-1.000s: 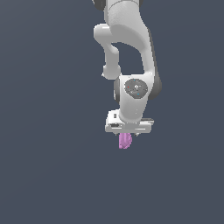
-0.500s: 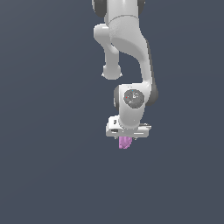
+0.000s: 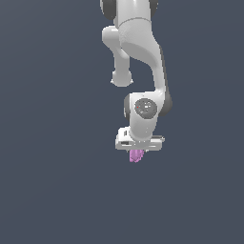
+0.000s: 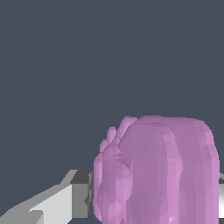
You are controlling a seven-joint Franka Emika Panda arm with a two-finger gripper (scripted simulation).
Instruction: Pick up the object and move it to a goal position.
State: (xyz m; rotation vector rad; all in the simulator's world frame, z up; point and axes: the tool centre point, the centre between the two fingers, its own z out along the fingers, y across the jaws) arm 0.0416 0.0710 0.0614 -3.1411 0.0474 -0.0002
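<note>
Wrist view, nearest first: the pink-purple object fills the lower part of the picture, ridged and knobbly, pressed up close to the camera, with a grey-white pincer finger showing beside it. Pincer closed on the object, which shows below the white hand in the exterior view; fingers themselves mostly hidden by the hand body there. Change over the last second: the lower arm and the wrist have come down, so the round joint face now sits lower in the exterior view, and the hand has shifted slightly. Object has kept its place through this, no visible slip. Behind it only flat dark grey ground, no counter edge and no goal marker to be seen in either view. Judgement: the grasp is just being made, the carry is still to come; how far remains to the goal cannot be told.
</note>
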